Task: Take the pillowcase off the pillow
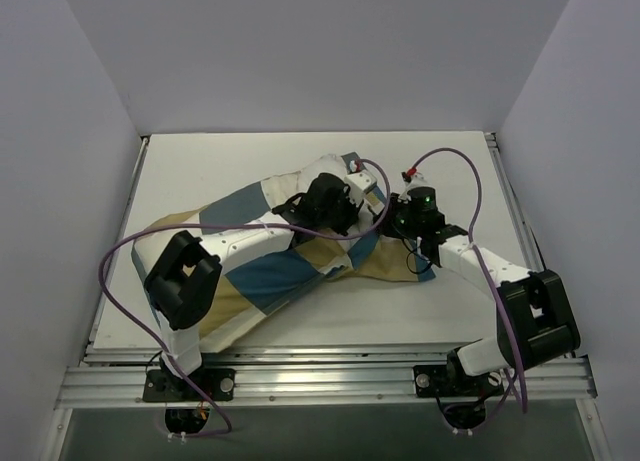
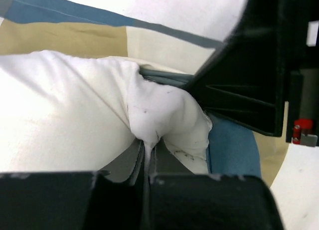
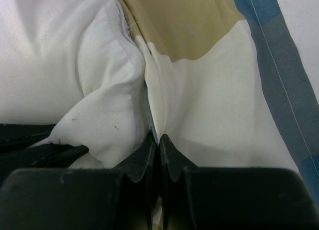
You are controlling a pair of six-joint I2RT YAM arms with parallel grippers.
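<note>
- The left gripper (image 2: 148, 151) has its fingers pressed together on a bunched corner of the pillow (image 2: 65, 105). A thin fold of white cloth is nipped between the pads, and the corner bulges just above them.
- The right gripper (image 3: 159, 144) also has its fingers closed. They pinch a fold of the cream part of the pillowcase (image 3: 214, 105), right beside the pillow's seam.
- In the left wrist view, the black body of the right gripper stands just to the right of the pinched corner, so the two grippers are close together.
- Bare white pillow cloth fills the left of both wrist views. The pillowcase's tan block and blue edge lie just beyond it.
- From above, the pillowcase lies slanted across the middle of the table (image 1: 200, 171), from the near left toward the far right. It looks plump along its length.
- Both grippers meet at its far right end.
- The left arm (image 1: 185, 276) reaches diagonally over the pillowcase to get there.
- The right arm (image 1: 535, 316) comes in from the right side, over bare table.
</note>
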